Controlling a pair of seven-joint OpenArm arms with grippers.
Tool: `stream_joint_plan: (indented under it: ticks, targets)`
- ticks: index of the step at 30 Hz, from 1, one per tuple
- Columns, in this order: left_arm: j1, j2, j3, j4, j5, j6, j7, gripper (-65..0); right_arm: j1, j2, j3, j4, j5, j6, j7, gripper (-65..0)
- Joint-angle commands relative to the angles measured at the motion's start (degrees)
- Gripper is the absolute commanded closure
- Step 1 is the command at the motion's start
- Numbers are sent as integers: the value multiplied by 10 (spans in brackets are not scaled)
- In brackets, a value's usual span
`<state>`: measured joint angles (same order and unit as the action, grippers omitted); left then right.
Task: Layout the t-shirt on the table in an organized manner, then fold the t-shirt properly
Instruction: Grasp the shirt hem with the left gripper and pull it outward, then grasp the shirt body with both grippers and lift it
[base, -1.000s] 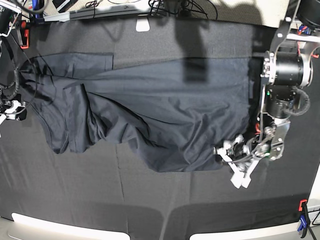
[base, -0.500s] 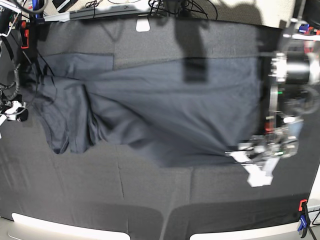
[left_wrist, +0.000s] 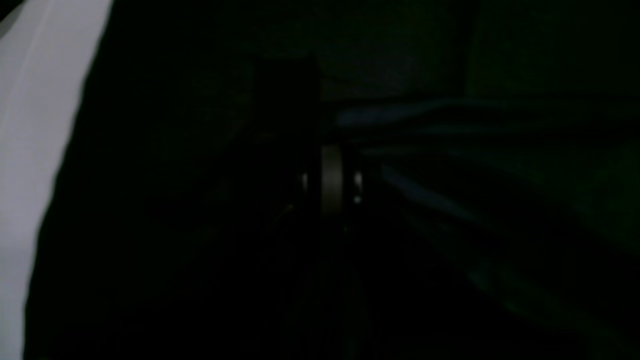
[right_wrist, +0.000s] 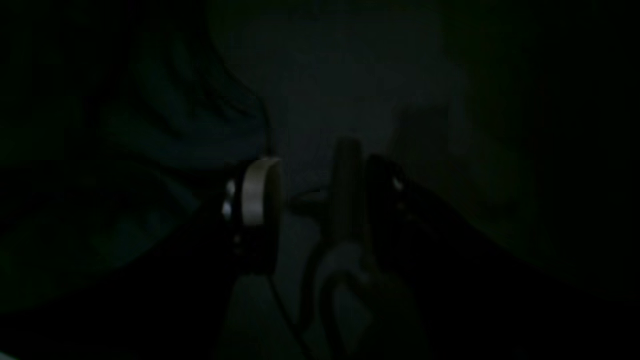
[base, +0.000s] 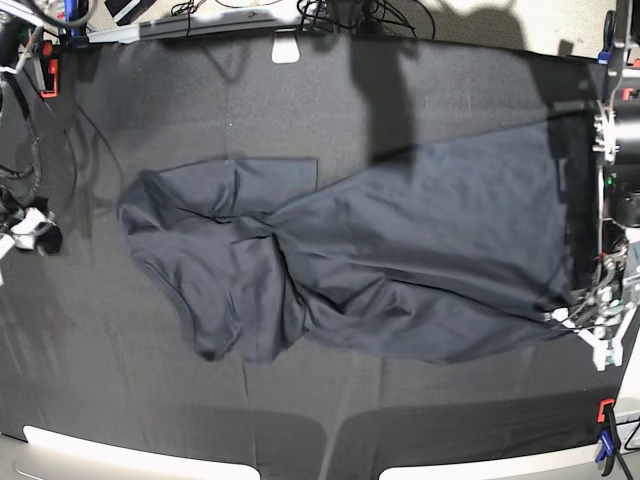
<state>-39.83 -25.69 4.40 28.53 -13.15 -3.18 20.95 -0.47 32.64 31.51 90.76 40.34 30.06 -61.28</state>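
Observation:
The dark navy-grey t-shirt (base: 400, 260) lies across the black table (base: 300, 420). It is smooth on the right and bunched in folds at the left (base: 230, 300). Its lower right corner is drawn to a point at my left gripper (base: 590, 330), near the table's right edge. In the dark left wrist view, cloth folds (left_wrist: 430, 195) run up to a single pale pad (left_wrist: 332, 180); whether the jaws are pinching it is too dark to see. My right gripper (base: 28, 228) stands open at the far left, clear of the shirt. Its two fingers (right_wrist: 260, 192) have nothing between them.
A red clamp (base: 48, 75) sits at the back left corner, and a red and blue clamp (base: 605, 440) at the front right. A white object (base: 286, 50) lies at the back edge. Pale strips (base: 120, 455) line the front edge. The left arm's body (base: 620, 160) stands along the right side.
The left arm has moved right to the table's edge and dragged the t-shirt with it. The shirt's left side has slid away from the right gripper, which stayed put.

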Motion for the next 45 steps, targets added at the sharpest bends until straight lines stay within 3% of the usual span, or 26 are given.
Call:
stream_joint_plan:
  ticks: [1, 4, 7, 12, 16, 23, 26, 35, 37, 42, 45]
  targets:
    - [-21, -9, -2, 19, 1, -2, -7, -138, 20, 2, -7, 9, 7, 17, 15, -274]
    - [-18, -9, -2, 50, 0, -40, 19, -243, 54, -26, -50, 9, -2, 26, 22, -331]
    - [-12, -9, -2, 91, -5, -61, 38, -244, 99, -50, -117, 8, -42, 25, 22, -332]
    - [11, -10, -2, 174, -68, -63, 68, -243, 159, -97, -228, -12, -103, 16, 21, -332]
    - [56, -10, -2, 256, -75, -67, 87, -243, 195, -139, -280, -75, -130, 10, 21, -332]
    - [153, -10, -3, 386, -63, -66, 96, -243, 223, -189, -310, -130, -140, 7, 6, -332]
    - [190, -10, -3, 426, -47, -60, 95, -243, 222, -205, -311, -146, -162, -19, -7, -332]
    - [243, -10, -7, 466, -34, -54, 99, -243, 222, -233, -311, -221, -198, -33, -5, -329]
    - [245, -10, -7, 466, -34, -54, 99, -243, 222, -237, -311, -222, -198, -33, 0, -282]
    - [245, -10, -7, 466, -34, -54, 99, -243, 225, -246, -311, -219, -209, -16, 43, -5]
    - [246, -10, -7, 466, -34, -54, 99, -243, 234, -245, -311, -206, -236, -11, 80, 0]
